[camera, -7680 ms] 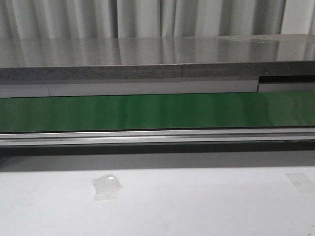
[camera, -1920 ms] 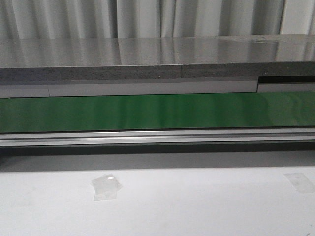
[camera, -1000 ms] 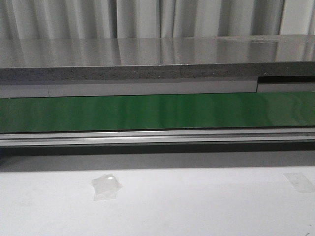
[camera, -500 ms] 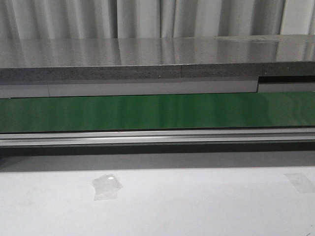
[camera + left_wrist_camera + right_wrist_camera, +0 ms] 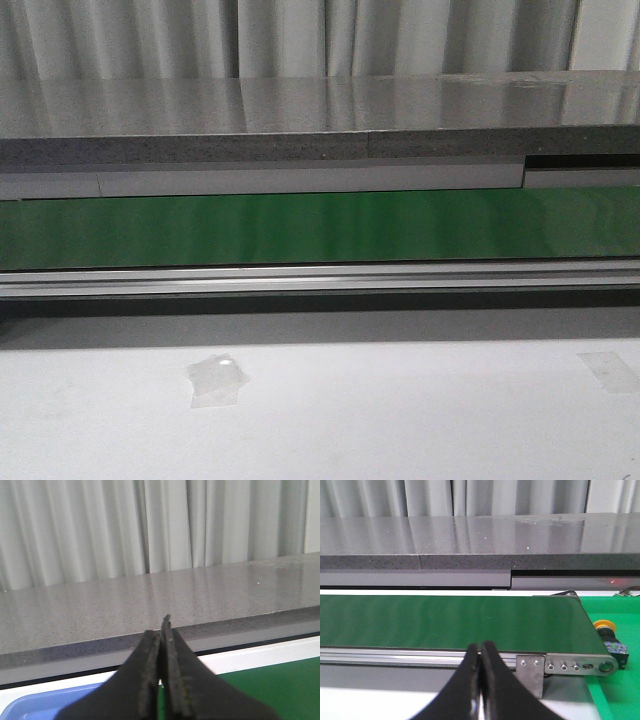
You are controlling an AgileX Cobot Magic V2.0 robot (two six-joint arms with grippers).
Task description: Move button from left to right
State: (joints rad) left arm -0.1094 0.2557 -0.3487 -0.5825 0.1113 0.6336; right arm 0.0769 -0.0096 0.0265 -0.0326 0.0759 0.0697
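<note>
Green belt (image 5: 320, 228) across the middle of the front view, from the left edge to the right, bare of any part along the stretch shown. Silver rail (image 5: 320, 279) just below it, grey stone-like counter (image 5: 300, 120) above it, pale curtain (image 5: 300, 40) along the top of the frame. White table (image 5: 400, 420) filling the lower part, with a crumpled scrap of clear tape (image 5: 215, 380) at lower left and a second flat patch of tape (image 5: 610, 370) at the right edge. No arm in that view.

Left gripper (image 5: 161, 630) at the bottom centre of the left wrist view, black fingers (image 5: 147, 675) pressed together with only a thin seam between, nothing held. Behind the fingers, a light blue tray (image 5: 45, 705) in the lower left corner, green belt in the lower right, grey counter across the middle, curtain above.

Right gripper (image 5: 480, 652) at the bottom centre of the right wrist view, likewise closed tip to tip and empty. Belt ending right of centre at a metal end bracket (image 5: 570, 666) with screws. Button (image 5: 607, 632) at the right edge of that frame, just past the belt's end, orange-yellow cap on top of a dark body, on a green surface (image 5: 620, 680), well apart from the gripper, partly hidden by the bracket. Small red light (image 5: 612, 581) in the dark slot under the counter at upper right
</note>
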